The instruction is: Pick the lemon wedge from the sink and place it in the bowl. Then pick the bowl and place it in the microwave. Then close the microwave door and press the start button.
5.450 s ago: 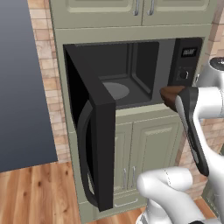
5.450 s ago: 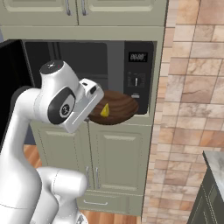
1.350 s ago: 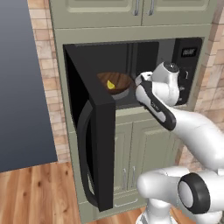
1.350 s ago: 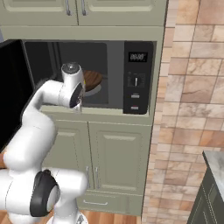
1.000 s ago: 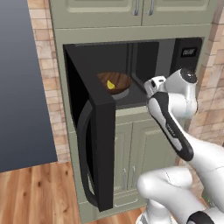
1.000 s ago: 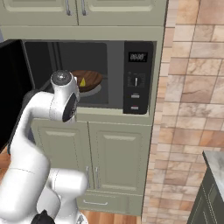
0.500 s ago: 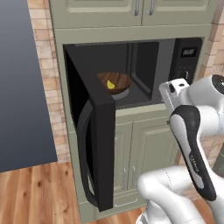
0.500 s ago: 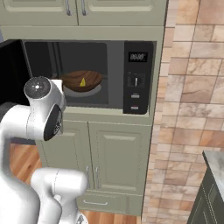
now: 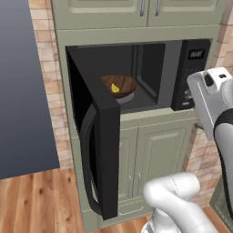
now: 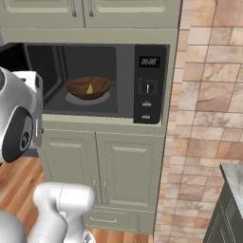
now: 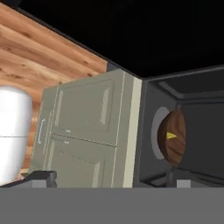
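The bowl (image 9: 119, 85) is seen at the upper centre of the left base view, set on the turntable inside the microwave (image 10: 150, 85), with the lemon wedge (image 10: 89, 88) in it. The claw (image 11: 109, 179) is released and empty. The microwave door (image 9: 98, 136) is to be swung shut next.

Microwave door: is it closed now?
No, the microwave door stands wide open, and the bowl with the lemon wedge is visible inside the microwave.
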Controlling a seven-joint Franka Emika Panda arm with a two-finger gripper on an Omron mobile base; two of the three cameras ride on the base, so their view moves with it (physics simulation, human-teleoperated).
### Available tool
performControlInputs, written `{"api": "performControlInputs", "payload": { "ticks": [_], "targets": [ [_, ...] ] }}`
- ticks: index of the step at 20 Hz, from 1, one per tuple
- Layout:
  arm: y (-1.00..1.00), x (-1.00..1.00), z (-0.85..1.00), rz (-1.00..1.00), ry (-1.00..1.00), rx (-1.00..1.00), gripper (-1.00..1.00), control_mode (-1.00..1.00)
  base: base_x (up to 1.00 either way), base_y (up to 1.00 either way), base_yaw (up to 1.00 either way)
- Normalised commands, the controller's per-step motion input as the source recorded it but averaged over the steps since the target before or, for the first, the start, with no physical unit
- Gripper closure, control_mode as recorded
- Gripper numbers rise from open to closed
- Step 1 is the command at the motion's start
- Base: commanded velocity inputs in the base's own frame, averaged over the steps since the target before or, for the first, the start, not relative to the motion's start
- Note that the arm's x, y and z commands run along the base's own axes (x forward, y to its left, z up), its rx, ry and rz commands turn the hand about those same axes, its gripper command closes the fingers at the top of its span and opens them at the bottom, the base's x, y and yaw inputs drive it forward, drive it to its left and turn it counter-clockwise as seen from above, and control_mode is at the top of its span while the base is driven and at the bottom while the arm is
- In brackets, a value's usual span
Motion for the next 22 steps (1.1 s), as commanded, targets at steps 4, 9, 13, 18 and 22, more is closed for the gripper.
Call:
{"api": "performControlInputs", "payload": {
  "ticks": [4,9,13,18,22],
  "targets": [
    [0.46,-1.0,0.28,0.0,-0.18,0.0,-1.0,-1.0,0.0,0.0,0.0],
    [0.49,-1.0,0.07,-0.01,-0.31,0.0,-1.0,-1.0,0.0,0.0,0.0],
    [0.43,-0.89,0.09,-0.1,-0.26,0.0,-1.0,-1.0,0.0,0.0,0.0],
    [0.21,-0.48,0.53,-0.25,-0.07,0.0,-1.0,-1.0,0.0,0.0,0.0],
    [-0.01,-0.27,0.67,-0.38,0.0,0.0,-1.0,-1.0,0.0,0.0,0.0]
  ]
}}
